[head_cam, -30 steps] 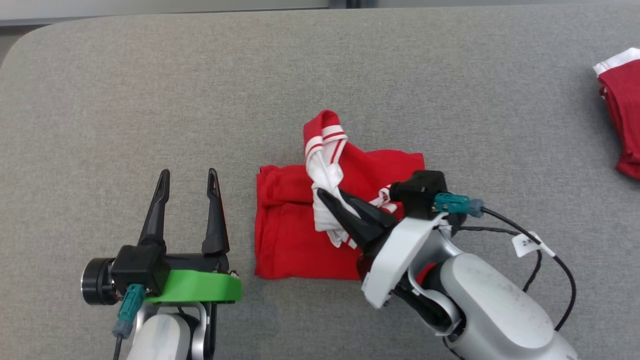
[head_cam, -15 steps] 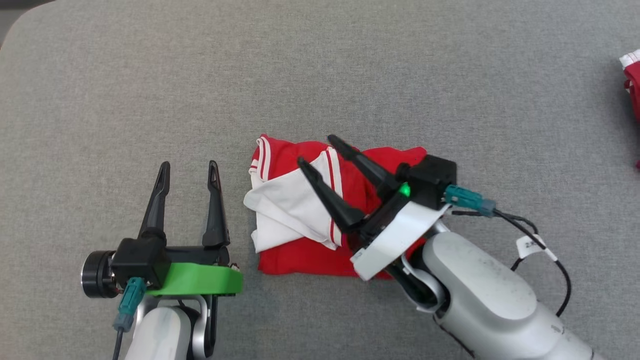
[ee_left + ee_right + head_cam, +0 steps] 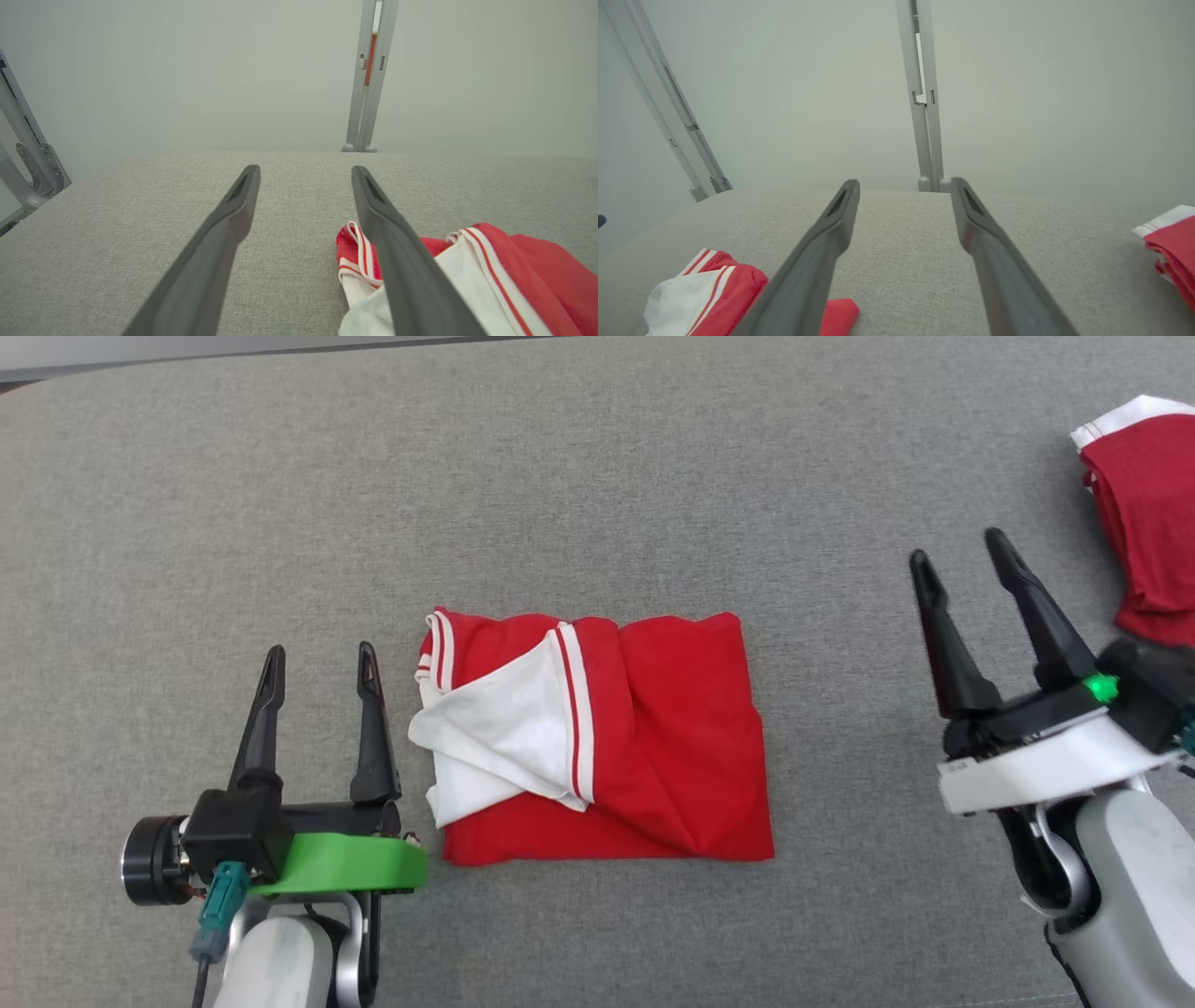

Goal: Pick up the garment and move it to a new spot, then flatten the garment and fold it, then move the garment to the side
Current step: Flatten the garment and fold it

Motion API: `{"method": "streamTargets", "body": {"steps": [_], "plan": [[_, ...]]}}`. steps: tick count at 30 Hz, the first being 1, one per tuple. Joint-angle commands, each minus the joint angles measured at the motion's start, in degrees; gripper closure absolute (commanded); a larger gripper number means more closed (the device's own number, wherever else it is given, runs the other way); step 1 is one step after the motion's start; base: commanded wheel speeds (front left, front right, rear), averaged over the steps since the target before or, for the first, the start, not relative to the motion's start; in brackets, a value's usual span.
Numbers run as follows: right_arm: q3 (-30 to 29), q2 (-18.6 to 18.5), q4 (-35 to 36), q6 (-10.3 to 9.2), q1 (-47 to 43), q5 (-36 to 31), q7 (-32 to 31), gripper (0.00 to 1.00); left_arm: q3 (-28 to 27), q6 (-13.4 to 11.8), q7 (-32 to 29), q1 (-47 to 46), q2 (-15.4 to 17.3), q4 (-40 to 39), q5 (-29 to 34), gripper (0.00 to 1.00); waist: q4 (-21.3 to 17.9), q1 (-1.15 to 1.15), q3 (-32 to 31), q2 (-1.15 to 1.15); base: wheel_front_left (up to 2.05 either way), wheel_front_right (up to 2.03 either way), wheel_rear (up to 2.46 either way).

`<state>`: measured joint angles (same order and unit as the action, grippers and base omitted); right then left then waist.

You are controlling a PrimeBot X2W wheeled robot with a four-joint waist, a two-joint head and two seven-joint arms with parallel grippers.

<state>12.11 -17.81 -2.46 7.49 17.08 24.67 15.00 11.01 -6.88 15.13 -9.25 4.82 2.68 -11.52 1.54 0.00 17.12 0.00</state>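
Left tool [image 3: 319,651] sits at the lower left of the head view. Its two dark fingers are spread wide, point up the frame and grip nothing. A green collar [image 3: 359,868] wraps its base. The tool is just beside the left edge of the garment [image 3: 653,737] and seems clear of the cloth, though the gap is too narrow to be sure. In the left wrist view, its right finger crosses in front of the cloth's striped corner.

At the centre of the head view, the garment lies on the grey bench [image 3: 597,457] as a roughly square, folded red packet. A white panel [image 3: 495,728] with red-and-white striped trim is turned over its left part, and a few creases run down the red right part. The bottom edge is straight, while the left edge is uneven where the white cloth bulges out.

Further right, well apart from the garment, the right tool [image 3: 957,548] stands near the right edge of the frame. Its fingers are wide apart, empty and tilted slightly toward the upper left. A small green light [image 3: 1102,688] glows on its base. At the upper right corner, a second red garment [image 3: 1148,523] with a white band lies on the bench, partly cut off by the frame edge. In the right wrist view, the folded garment shows at the lower left and the second one at the right edge.
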Motion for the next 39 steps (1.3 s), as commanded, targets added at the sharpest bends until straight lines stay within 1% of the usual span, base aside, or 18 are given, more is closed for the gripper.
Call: {"method": "streamTargets", "body": {"steps": [1, 4, 8, 14, 24, 25, 26, 27, 30, 32, 35, 39], "plan": [[-1.9, -0.1, 0.9, 0.01, -2.3, -0.8, 0.2, 0.00, -0.4, -0.2, 0.0, 0.6, 0.7, 0.2, 0.4, 0.00, -1.1, 0.00, -0.7, 0.00, 0.00, 0.00, 0.00], [-5.9, 0.3, 2.8, 0.01, -6.7, -2.2, -0.3, 0.00, -0.8, -0.2, 0.0, 0.9, 1.0, 0.4, 0.4, 0.00, -1.9, 0.00, -1.2, 0.00, 0.00, 0.00, 0.00], [-8.5, 1.2, 5.1, 0.01, -10.1, -3.0, -1.4, 0.00, -0.7, -0.4, 0.0, 1.6, 1.2, 0.4, 0.5, 0.00, -2.5, 0.00, -1.6, 0.00, 0.00, 0.00, 0.00], [-10.0, 2.4, 7.2, 0.01, -12.5, -3.8, -2.8, 0.00, -0.6, -0.7, 0.0, 1.7, 1.4, 0.6, 0.3, 0.00, -2.9, 0.00, -1.8, 0.00, 0.00, 0.00, 0.00], [-11.0, 3.0, 8.3, 0.01, -13.5, -5.3, -3.6, 0.00, -0.4, -1.2, 0.0, 1.8, 1.7, 0.5, 0.0, 0.00, -3.1, 0.00, -1.9, 0.00, 0.00, 0.00, 0.00], [-10.9, 3.0, 8.3, 0.01, -13.4, -5.4, -3.7, 0.04, -0.4, -1.2, 0.0, 1.7, 1.8, 0.5, 0.0, 0.00, -3.0, 0.00, -1.9, 0.00, 0.00, 0.00, 0.00], [-10.3, 3.0, 8.2, 0.01, -13.3, -5.4, -3.8, 0.61, -0.3, -1.2, 0.0, 1.4, 1.8, 0.4, -0.1, 0.00, -2.9, 0.00, -1.7, 0.00, 0.00, 0.00, 0.00], [-9.4, 3.0, 7.9, 0.01, -12.8, -5.2, -4.0, 1.00, -0.2, -1.2, 0.0, 1.2, 1.8, 0.3, 0.0, 0.00, -2.8, 0.00, -1.5, 0.00, 0.00, 0.00, 0.00], [-5.7, 2.9, 6.3, 0.01, -10.8, -4.5, -4.6, 1.00, 0.1, -1.1, 0.0, 0.1, 1.7, 0.0, 0.1, 0.00, -2.2, 0.00, -0.6, 0.00, 0.00, 0.00, 0.00], [-1.7, 3.2, 4.0, 0.01, -9.0, -4.0, -4.7, 1.00, 0.3, -1.0, 0.0, -0.3, 1.6, 0.0, 0.0, 0.00, -1.6, 0.00, -0.1, 0.00, 0.00, 0.00, 0.00], [5.9, 4.1, -0.9, 0.01, -5.4, -2.0, -4.6, 1.00, 0.7, -0.9, 0.0, -1.1, 1.2, 0.0, -0.1, 0.00, -0.4, 0.00, 0.7, 0.00, 0.00, 0.00, 0.00], [14.3, 6.1, -9.0, 0.01, 0.0, 0.7, -3.5, 1.00, 0.9, -0.8, 0.0, -2.0, 0.7, 0.2, -0.3, 0.00, 1.5, 0.00, 1.5, 0.00, 0.00, 0.00, 0.00]]}}
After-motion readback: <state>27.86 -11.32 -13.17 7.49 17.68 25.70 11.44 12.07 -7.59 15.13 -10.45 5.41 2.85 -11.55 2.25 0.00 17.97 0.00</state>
